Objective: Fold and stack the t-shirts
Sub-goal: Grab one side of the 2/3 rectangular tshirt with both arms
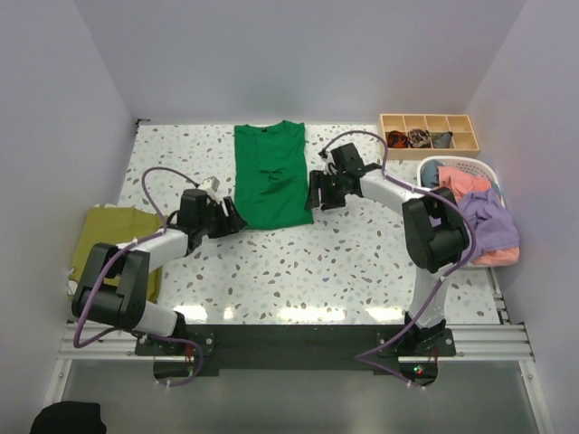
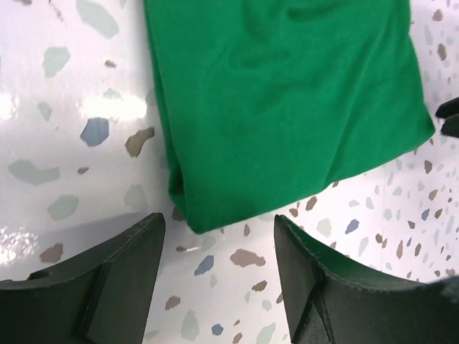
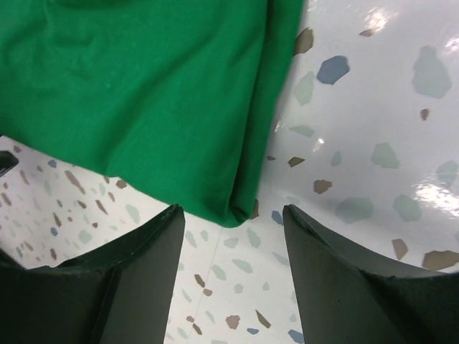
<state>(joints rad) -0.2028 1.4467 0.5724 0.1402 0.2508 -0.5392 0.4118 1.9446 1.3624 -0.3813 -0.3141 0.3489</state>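
Green t-shirt [image 1: 270,176] laid flat on tabletop [image 1: 298,262]. Left hand [image 2: 219,228] and right hand [image 3: 233,215] seen open, nothing gripped, each placed just beside one lower shirt corner.

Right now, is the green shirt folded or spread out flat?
Partly folded. The green shirt lies as a long narrow strip, no sleeves sticking out, and its side edges look doubled over in both wrist views.

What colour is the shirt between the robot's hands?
The shirt is bright green, clearest in the top view.
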